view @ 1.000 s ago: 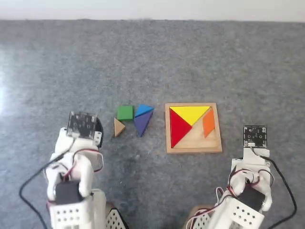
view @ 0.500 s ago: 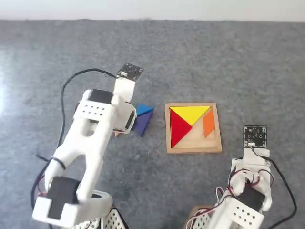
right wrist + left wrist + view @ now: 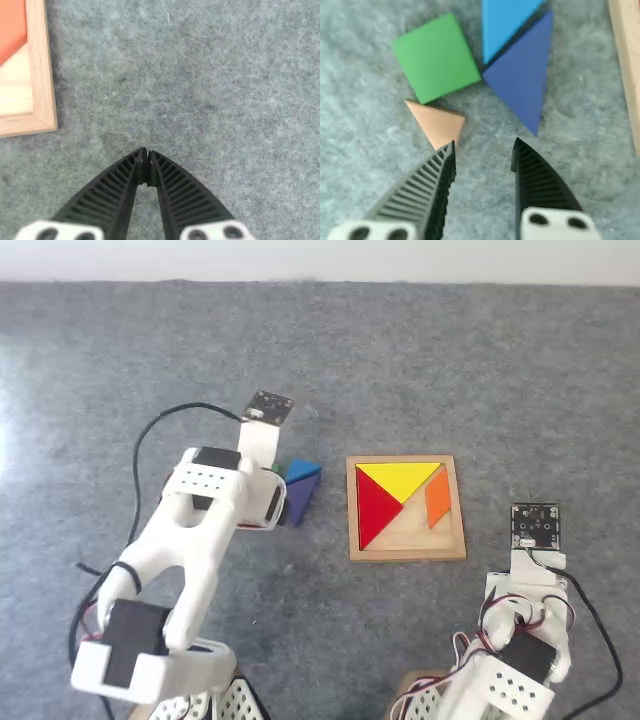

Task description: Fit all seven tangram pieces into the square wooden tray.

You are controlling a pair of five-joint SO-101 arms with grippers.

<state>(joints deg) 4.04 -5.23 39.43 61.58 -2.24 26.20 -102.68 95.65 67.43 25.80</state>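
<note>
**A:** Where does the job stand?

**B:** Three of seven are in, by my count. The yellow triangle (image 3: 398, 478), red triangle (image 3: 374, 508) and orange parallelogram (image 3: 437, 497) lie in the square wooden tray (image 3: 405, 553), which shows bare wood nearest the arms. The green square (image 3: 436, 57), light blue triangle (image 3: 502, 22), dark blue triangle (image 3: 522, 82) and tan triangle (image 3: 440, 127) lie clustered just beside the tray.

**A:** And the arms?

**B:** The left gripper (image 3: 484, 143) hovers above that cluster, jaws moderately parted and empty, one tip by the tan triangle's corner. The right gripper (image 3: 145, 151) sits low near the tray's corner, jaws pressed together on nothing.

**A:** Next move?

**B:** Probably a pick. It calls for centring the jaws over one piece, lowering, then closing across its thin edges.

**A:** Surroundings?

**B:** A grey felt-like covering (image 3: 480, 370) spans the table, with a pale wall strip (image 3: 320, 258) at the far edge.
</note>
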